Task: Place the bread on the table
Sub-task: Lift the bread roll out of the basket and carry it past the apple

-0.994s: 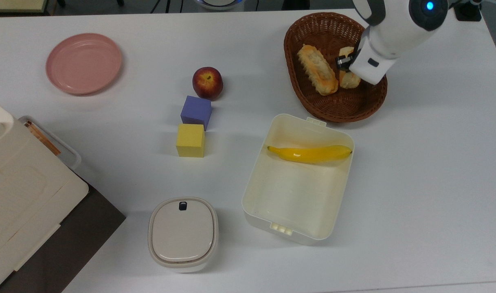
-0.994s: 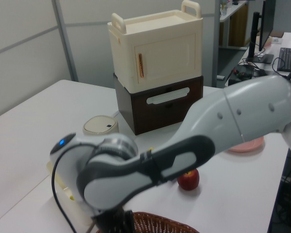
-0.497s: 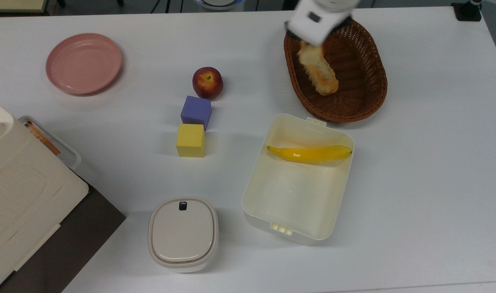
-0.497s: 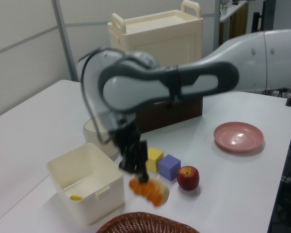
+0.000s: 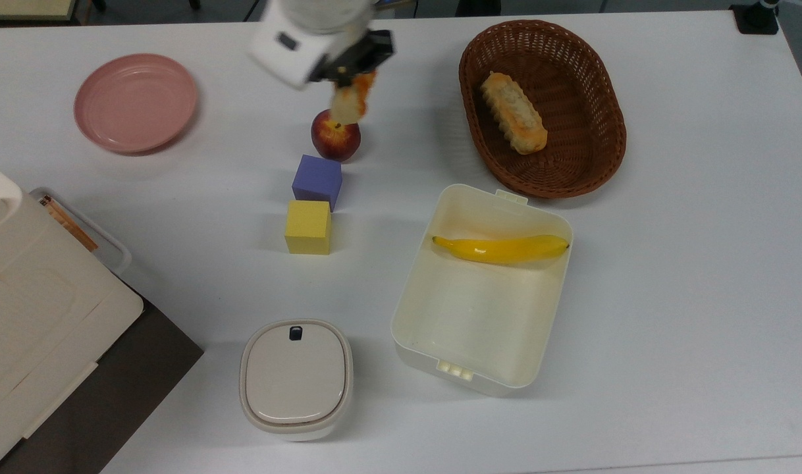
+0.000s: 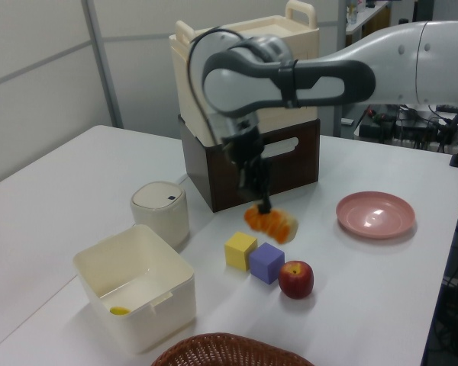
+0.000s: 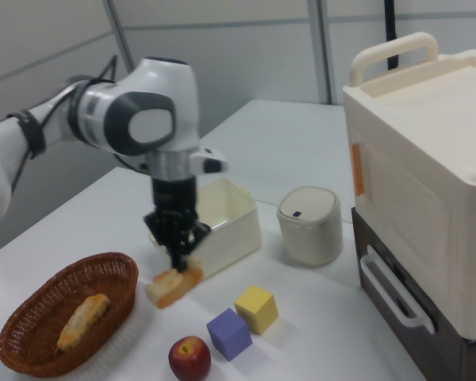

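Note:
The short bread, pale with orange-toasted patches, hangs in the air above the white table. My gripper is shut on its top end. In the top view the bread hangs just above the red apple, well to the left of the wicker basket. The left view puts it over the yellow cube and purple cube.
A longer golden loaf lies in the basket. A cream bin holds a banana. A pink plate, a lidded white pot and a cream cabinet on a brown drawer unit stand around.
My gripper lifted the short bread out of the basket and carried it across the table to the top view's left, to a spot above the apple.

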`<state>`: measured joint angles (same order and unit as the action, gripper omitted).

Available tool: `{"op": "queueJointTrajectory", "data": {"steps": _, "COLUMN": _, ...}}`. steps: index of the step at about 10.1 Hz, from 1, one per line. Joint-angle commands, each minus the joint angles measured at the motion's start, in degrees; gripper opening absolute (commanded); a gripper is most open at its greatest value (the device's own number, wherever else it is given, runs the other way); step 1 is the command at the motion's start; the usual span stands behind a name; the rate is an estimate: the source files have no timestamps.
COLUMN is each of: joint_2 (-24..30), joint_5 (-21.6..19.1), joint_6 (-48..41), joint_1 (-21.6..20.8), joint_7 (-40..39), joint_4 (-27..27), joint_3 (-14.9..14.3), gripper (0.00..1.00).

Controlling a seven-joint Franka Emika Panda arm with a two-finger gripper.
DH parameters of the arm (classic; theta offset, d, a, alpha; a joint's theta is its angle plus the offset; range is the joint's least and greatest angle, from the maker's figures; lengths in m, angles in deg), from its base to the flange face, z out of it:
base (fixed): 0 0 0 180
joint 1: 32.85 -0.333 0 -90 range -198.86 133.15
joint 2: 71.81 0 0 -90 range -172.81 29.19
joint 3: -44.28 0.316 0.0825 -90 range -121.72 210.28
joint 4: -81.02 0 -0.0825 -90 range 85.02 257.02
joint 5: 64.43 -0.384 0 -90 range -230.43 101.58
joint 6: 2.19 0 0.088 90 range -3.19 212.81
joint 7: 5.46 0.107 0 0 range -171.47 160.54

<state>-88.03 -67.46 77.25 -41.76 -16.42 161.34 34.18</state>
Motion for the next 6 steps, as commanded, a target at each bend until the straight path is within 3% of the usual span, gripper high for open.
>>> {"op": "queueJointTrajectory", "data": {"steps": 1, "joint_2": 1.18, "joint_5": 3.28, "joint_6": -0.52, "joint_1": 6.69, "joint_7": -5.38, "joint_4": 1.07, "joint_3": 0.17, "gripper": 0.0}}
{"op": "queueJointTrajectory", "data": {"steps": 2, "joint_2": 0.92, "joint_5": 5.56, "joint_6": -0.34, "joint_1": 7.93, "joint_7": -6.96, "joint_4": 1.07, "joint_3": 0.16, "gripper": 0.0}}
{"op": "queueJointTrajectory", "data": {"steps": 3, "joint_2": 1.01, "joint_5": 7.15, "joint_6": -0.25, "joint_1": 8.72, "joint_7": -8.89, "joint_4": 1.07, "joint_3": 0.16, "gripper": 0.22}}
{"op": "queueJointTrajectory", "data": {"steps": 4, "joint_2": 1.1, "joint_5": 7.69, "joint_6": -0.34, "joint_1": 9.17, "joint_7": -9.86, "joint_4": 0.98, "joint_3": 0.08, "gripper": 0.84}}
{"op": "queueJointTrajectory", "data": {"steps": 5, "joint_2": 1.36, "joint_5": 7.69, "joint_6": -0.34, "joint_1": 9.69, "joint_7": -10.05, "joint_4": 0.98, "joint_3": 0.08, "gripper": 1.0}}
{"op": "queueJointTrajectory", "data": {"steps": 6, "joint_2": 1.36, "joint_5": 7.69, "joint_6": -0.34, "joint_1": 9.61, "joint_7": -9.44, "joint_4": 0.98, "joint_3": 0.16, "gripper": 1.0}}
